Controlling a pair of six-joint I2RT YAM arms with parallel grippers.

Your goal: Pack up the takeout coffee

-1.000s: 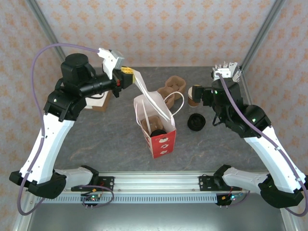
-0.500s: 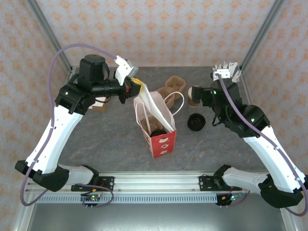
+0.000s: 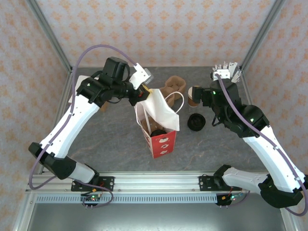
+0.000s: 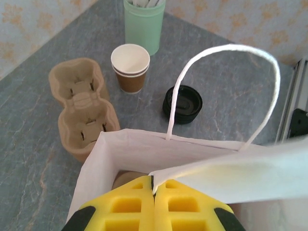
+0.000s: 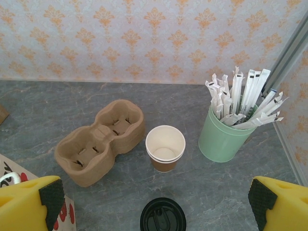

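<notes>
Since the earlier frame the left arm has swung in from the far left toward the middle. It has carried a white sheet with it, so that sheet now droops across part of the paper bag's opening instead of standing stretched up and out. The left gripper [image 4: 153,192] is pressed together on the sheet, probably to put it into the bag. Down inside is what looks like a lidded cup [image 3: 158,132], brown with a dark round top, though the sheet hides much of it. The right gripper [image 5: 154,204] hangs spread wide and empty above a paper cup [image 5: 165,149], as if waiting its turn. That cup stands open between the moulded-pulp carrier [image 5: 101,139] and the mint-green cup [image 5: 222,139] of wrapped stirrers. Its black lid [image 4: 182,104] lies apart, nearer the arms. Everything rests on a grey, stone-patterned tabletop [image 3: 110,134]. Walls papered in a pale orange motif [image 3: 159,29] and slanting aluminium posts [image 3: 262,33] enclose it.
</notes>
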